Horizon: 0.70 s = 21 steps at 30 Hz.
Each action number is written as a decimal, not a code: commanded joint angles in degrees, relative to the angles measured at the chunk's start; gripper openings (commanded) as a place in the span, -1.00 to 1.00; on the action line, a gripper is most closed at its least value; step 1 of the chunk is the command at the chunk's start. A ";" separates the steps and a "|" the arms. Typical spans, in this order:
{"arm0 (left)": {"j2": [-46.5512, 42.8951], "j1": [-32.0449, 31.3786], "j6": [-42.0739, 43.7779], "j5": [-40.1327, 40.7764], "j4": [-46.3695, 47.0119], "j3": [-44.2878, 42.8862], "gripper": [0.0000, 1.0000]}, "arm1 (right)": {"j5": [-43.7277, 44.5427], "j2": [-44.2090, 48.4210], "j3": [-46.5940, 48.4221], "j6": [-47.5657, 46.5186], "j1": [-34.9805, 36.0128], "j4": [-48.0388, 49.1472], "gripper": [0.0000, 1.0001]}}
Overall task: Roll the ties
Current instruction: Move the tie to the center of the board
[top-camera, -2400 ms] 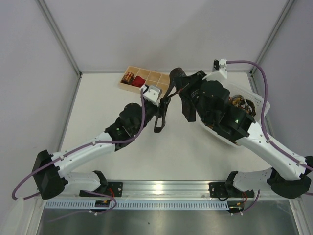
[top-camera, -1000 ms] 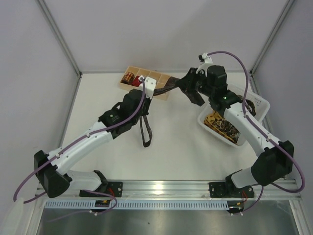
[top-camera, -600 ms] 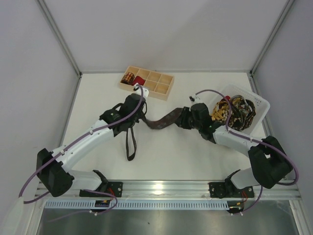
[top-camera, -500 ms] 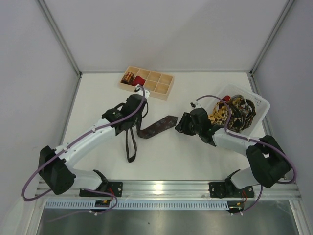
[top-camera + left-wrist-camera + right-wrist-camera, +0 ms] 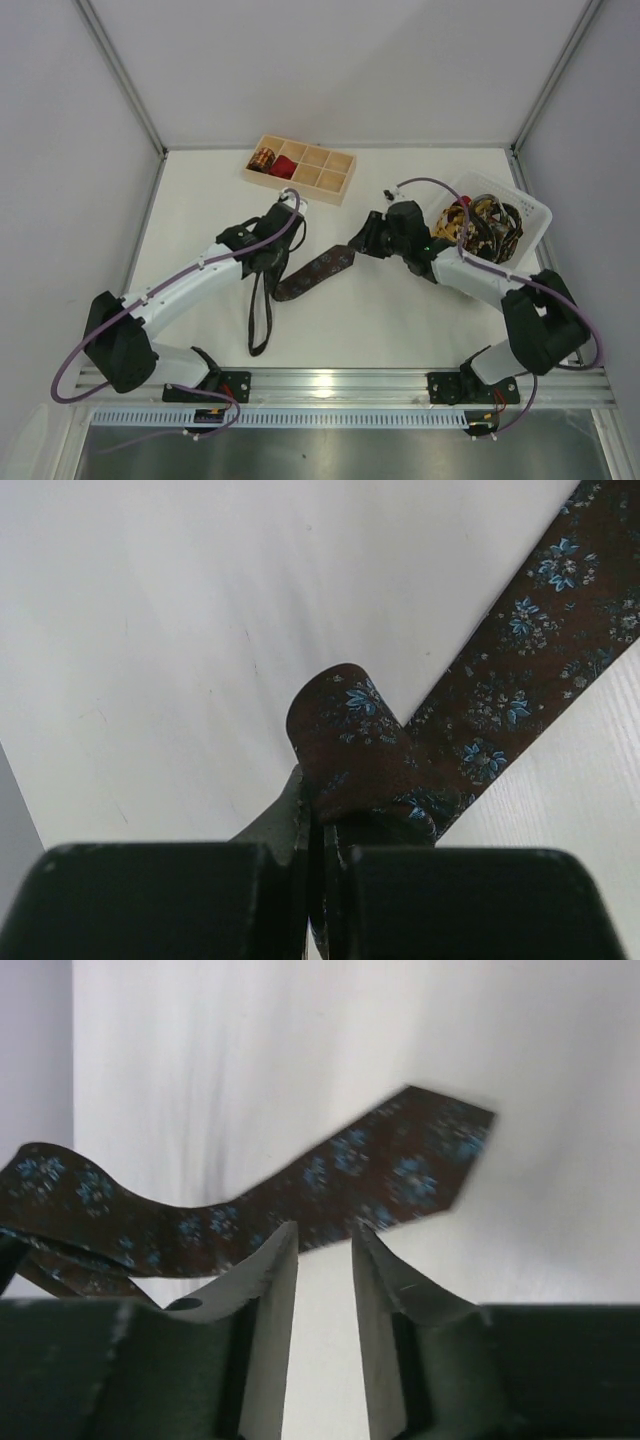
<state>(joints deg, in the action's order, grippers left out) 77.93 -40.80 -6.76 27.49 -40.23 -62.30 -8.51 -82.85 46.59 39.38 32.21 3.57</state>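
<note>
From above, my right gripper (image 5: pixel 357 242) has dropped the brown floral tie (image 5: pixel 316 272) flat just beyond its fingertips, with the wooden compartment tray (image 5: pixel 320 158) and white basket (image 5: pixel 543 215) well clear. Left wrist: my left gripper (image 5: pixel 313 815) is pinched tight on a fold of it. Right wrist: my jaws are narrow and empty, and the pointed end lies just ahead, ready for rolling.

The white table (image 5: pixel 200 200) bears a wooden tray (image 5: pixel 322 160), a white basket (image 5: pixel 528 200) and a brown tie (image 5: pixel 315 272).
</note>
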 commanded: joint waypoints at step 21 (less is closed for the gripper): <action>-9.81 0.28 -3.69 -9.82 0.24 3.33 -0.99 | -8.79 -13.47 8.17 -1.77 4.89 0.73 0.11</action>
<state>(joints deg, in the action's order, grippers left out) 70.81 -40.75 -9.13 19.70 -40.86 -59.20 -17.23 -97.76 55.22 37.91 38.20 4.12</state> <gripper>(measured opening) 0.036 0.563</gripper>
